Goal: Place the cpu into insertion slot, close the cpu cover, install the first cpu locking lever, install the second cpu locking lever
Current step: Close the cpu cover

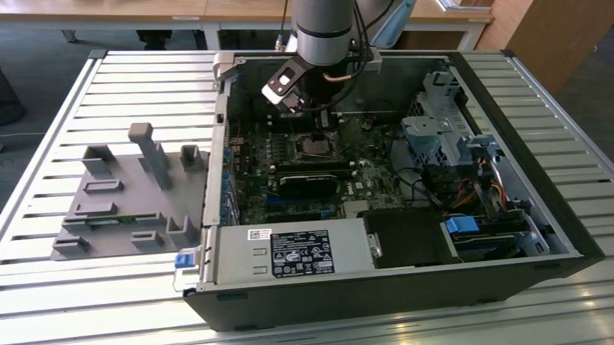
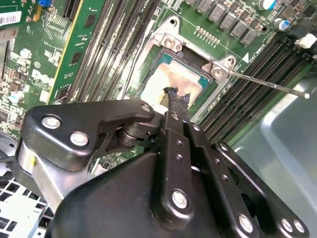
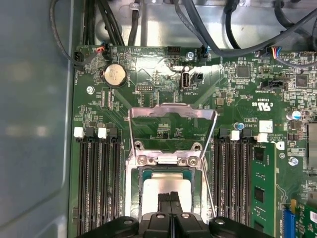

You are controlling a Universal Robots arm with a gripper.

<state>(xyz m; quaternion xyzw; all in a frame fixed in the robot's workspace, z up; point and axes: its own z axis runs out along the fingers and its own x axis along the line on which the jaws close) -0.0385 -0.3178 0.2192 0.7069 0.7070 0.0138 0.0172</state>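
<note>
The gripper has its fingers pressed together with nothing between them, their tip right over the silver top of the cpu, which lies flat in its socket. Memory slots crowd the socket's two sides. A thin metal rod juts out past one corner.

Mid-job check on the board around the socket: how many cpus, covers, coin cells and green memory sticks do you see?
cpu: 1
cover: 1
coin cell: 1
green memory stick: 1
Total: 4
</note>
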